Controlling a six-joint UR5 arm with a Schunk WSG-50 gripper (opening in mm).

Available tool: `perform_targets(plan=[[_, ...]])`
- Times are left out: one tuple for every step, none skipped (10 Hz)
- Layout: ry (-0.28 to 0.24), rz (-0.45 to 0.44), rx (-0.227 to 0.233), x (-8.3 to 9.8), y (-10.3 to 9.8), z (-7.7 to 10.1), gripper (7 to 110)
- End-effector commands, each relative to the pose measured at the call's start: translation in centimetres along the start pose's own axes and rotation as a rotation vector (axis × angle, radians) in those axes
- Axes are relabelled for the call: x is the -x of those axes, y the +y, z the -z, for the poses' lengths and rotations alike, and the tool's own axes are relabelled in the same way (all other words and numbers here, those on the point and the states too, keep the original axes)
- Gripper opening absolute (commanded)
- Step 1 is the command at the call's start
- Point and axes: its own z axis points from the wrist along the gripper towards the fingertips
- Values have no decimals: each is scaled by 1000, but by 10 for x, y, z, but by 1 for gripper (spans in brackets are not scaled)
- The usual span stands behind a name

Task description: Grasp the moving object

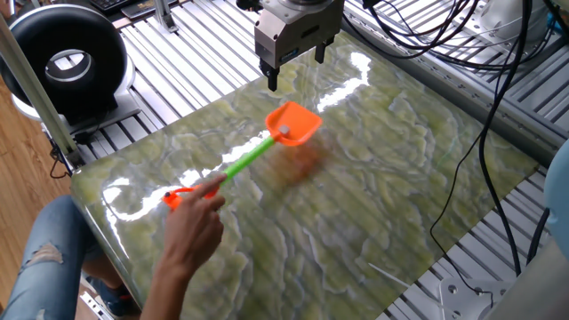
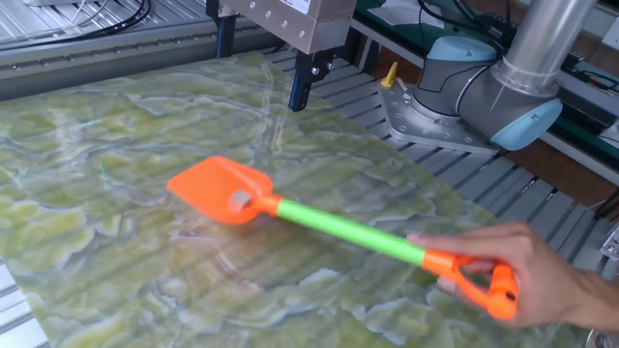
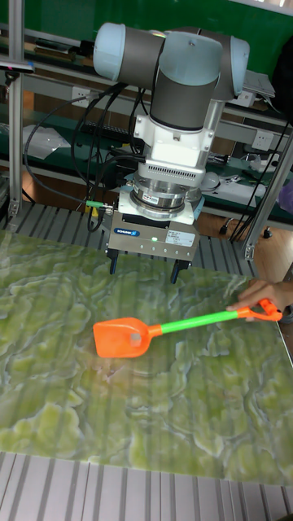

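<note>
The moving object is a toy shovel (image 1: 267, 145) with an orange square scoop, a green shaft and an orange loop end. A person's hand (image 1: 191, 233) holds it by the loop, just above the green marbled tabletop (image 1: 400, 178). The other fixed view shows the shovel (image 2: 329, 224) lying across the middle, with the hand (image 2: 542, 275) at the right. My gripper (image 1: 296, 67) hangs open and empty above the table's far edge, a short way behind the scoop. The tall fixed view shows the gripper (image 3: 143, 270) above and behind the scoop of the shovel (image 3: 122, 336).
A black round device (image 1: 62, 58) sits off the table at the left. Black cables (image 1: 444, 36) run along the far side and over the right edge. The arm's base (image 2: 464, 87) stands beyond the table. The person's jeans-clad knee (image 1: 53, 258) is at the near left corner.
</note>
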Motion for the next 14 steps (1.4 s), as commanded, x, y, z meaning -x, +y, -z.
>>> perform_targets(plan=[[-241, -168, 177, 63, 42, 10, 107], [-241, -168, 177, 64, 42, 9, 107], [-242, -165, 174, 64, 41, 8, 7], [-241, -163, 170, 64, 41, 8, 7], [-241, -163, 170, 64, 41, 8, 7], [-239, -163, 169, 64, 41, 7, 7], [-238, -164, 166, 63, 40, 7, 7], [-223, -163, 150, 59, 36, 6, 7], [-216, -160, 129, 57, 31, 5, 7], [-213, -159, 123, 56, 30, 5, 7], [-217, -160, 129, 57, 31, 5, 7], [-215, -160, 117, 57, 28, 5, 7], [-205, -155, 90, 54, 22, 4, 7], [-197, -150, 83, 52, 21, 3, 7]])
